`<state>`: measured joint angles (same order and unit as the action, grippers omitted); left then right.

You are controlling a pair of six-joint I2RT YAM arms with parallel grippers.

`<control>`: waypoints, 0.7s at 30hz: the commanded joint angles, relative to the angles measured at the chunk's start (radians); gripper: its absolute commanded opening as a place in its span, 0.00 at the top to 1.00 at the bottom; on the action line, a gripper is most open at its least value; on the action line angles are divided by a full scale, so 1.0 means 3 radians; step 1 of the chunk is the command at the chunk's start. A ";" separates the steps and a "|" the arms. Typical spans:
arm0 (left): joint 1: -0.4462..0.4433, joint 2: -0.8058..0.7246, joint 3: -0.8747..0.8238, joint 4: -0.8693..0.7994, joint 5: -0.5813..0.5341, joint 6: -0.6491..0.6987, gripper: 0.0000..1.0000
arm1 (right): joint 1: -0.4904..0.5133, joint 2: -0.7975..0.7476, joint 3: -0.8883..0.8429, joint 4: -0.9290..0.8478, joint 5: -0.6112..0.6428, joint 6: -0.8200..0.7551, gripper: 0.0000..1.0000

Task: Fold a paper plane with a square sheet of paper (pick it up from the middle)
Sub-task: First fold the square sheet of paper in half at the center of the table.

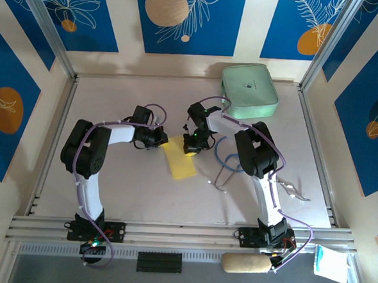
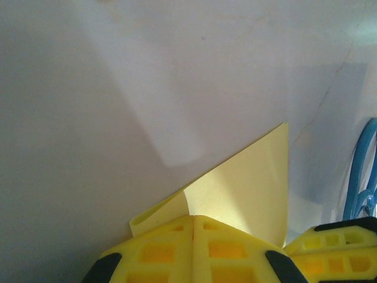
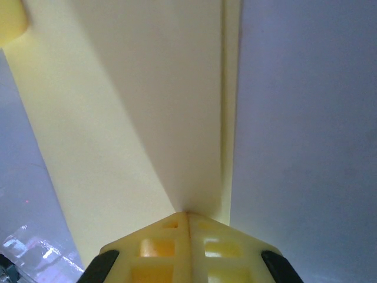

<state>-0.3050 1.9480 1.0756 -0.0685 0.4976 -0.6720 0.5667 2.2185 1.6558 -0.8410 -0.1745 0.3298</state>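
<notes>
The yellow sheet of paper (image 1: 180,161) lies mid-table, partly folded into a narrow strip. My left gripper (image 1: 158,139) is shut, with its tips down on the sheet's upper left end. In the left wrist view the closed fingertips (image 2: 193,219) rest on a turned-over flap of the paper (image 2: 247,183), which curls into a small loop at their left. My right gripper (image 1: 192,143) is shut too, its tips set on the sheet's upper right. In the right wrist view its fingertips (image 3: 187,215) press where a long straight fold edge of the paper (image 3: 118,118) ends.
A mint-green rounded case (image 1: 250,91) sits at the back right. A blue stethoscope lies just right of the paper, beside the right arm, and shows as blue tubing (image 2: 359,177) in the left wrist view. Raised rails border the table.
</notes>
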 commanded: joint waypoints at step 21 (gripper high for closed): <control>-0.0074 -0.0554 -0.0308 0.0204 0.0244 -0.0189 0.92 | -0.0002 0.0463 0.0720 -0.0455 -0.0083 -0.1027 0.98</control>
<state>-0.3054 1.7302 0.9733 -0.0334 0.5346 -0.7025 0.5655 2.3169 1.8450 -0.9661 -0.1619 0.1081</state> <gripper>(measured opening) 0.078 0.055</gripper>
